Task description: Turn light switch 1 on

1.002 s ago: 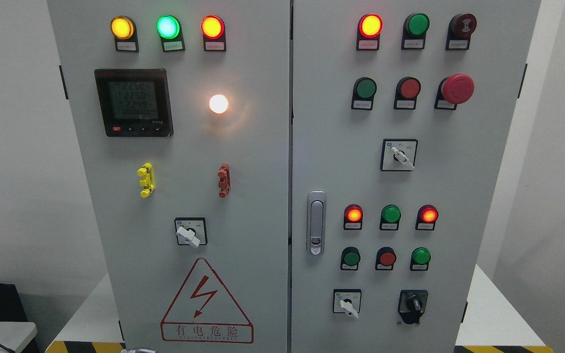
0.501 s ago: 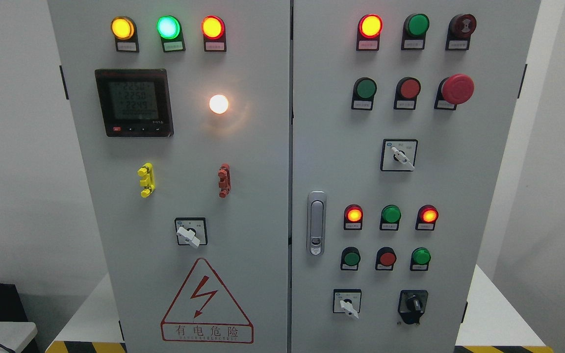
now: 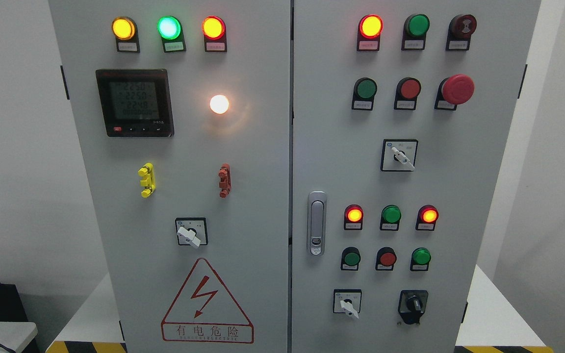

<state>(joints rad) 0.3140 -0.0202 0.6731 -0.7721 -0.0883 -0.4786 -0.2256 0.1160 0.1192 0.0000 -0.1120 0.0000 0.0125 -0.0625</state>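
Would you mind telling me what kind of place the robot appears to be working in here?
Probably an industrial or electrical training room. It faces a grey two-door control cabinet covered in lit indicator lamps, a digital power meter, an emergency-stop button and a high-voltage warning triangle.

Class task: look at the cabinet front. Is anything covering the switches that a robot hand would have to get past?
Nothing visible does. The rotary switches sit bare on the cabinet doors, and no robot hand is in view.
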